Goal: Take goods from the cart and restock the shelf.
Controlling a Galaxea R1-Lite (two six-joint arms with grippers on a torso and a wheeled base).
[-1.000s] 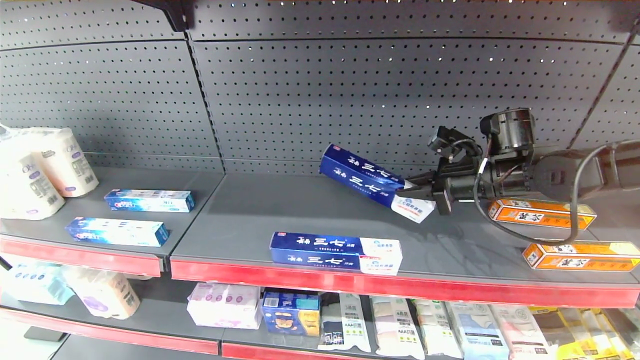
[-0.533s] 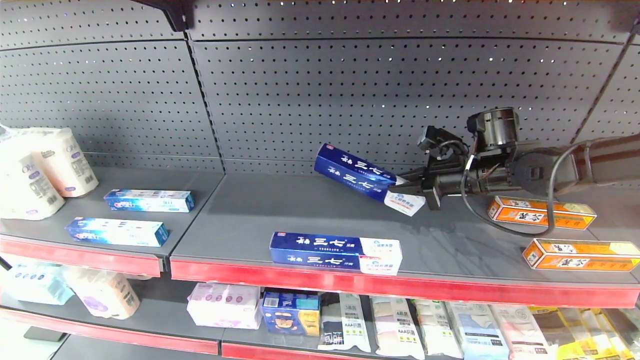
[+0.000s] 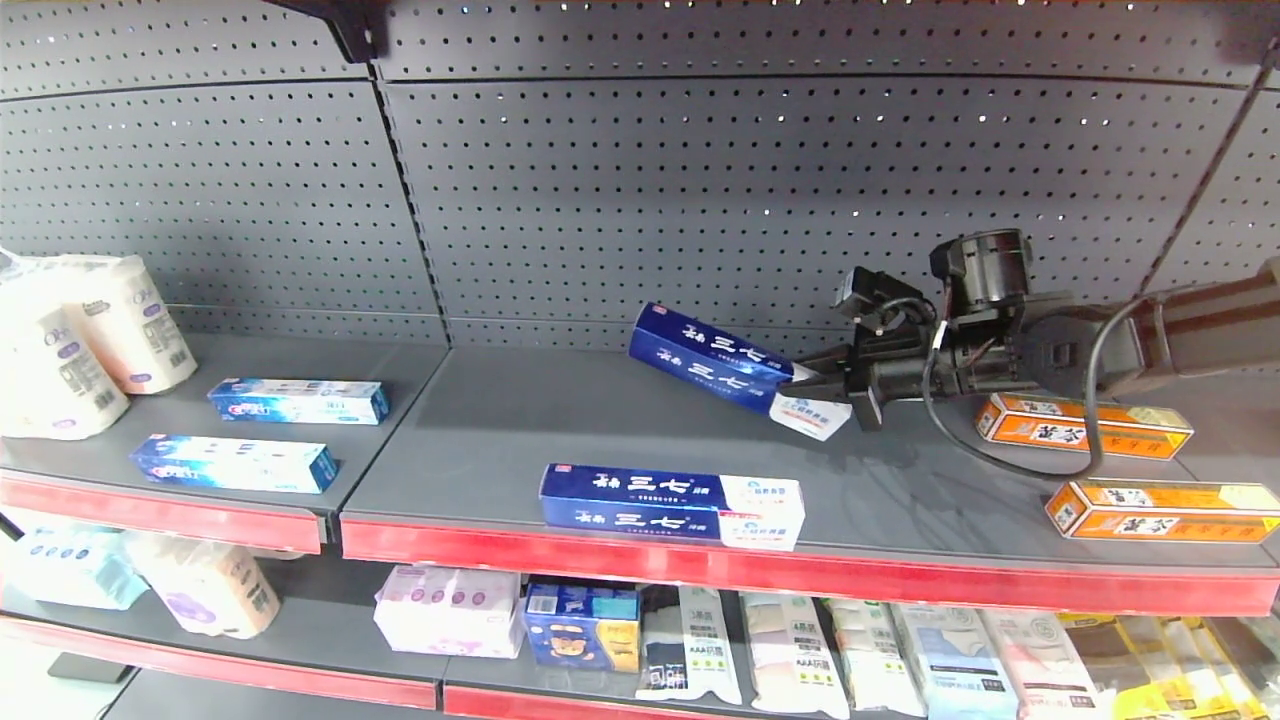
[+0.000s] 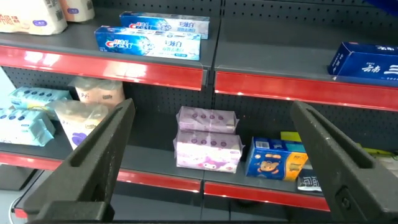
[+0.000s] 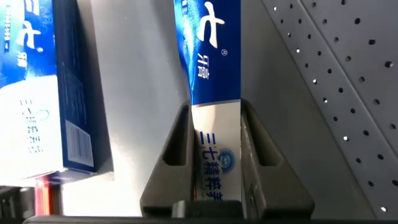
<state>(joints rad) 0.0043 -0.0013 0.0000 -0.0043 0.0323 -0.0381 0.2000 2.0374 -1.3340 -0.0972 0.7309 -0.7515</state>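
Observation:
My right gripper is shut on the white end of a blue toothpaste box, held tilted just above the back of the grey upper shelf. In the right wrist view the same blue toothpaste box runs out from between the fingers. A second, identical blue box lies flat at the shelf's front edge, also seen as the box beside the held one. My left gripper is open, hanging in front of the lower shelves.
Two orange boxes lie at the right under my right arm. Two light-blue toothpaste boxes and paper rolls sit on the left shelf section. Tissue packs and packets fill the shelf below.
My right gripper carried the blue box left and toward the back of the shelf, then lowered it slightly. The box's far end now sits lower. The left arm stayed put.

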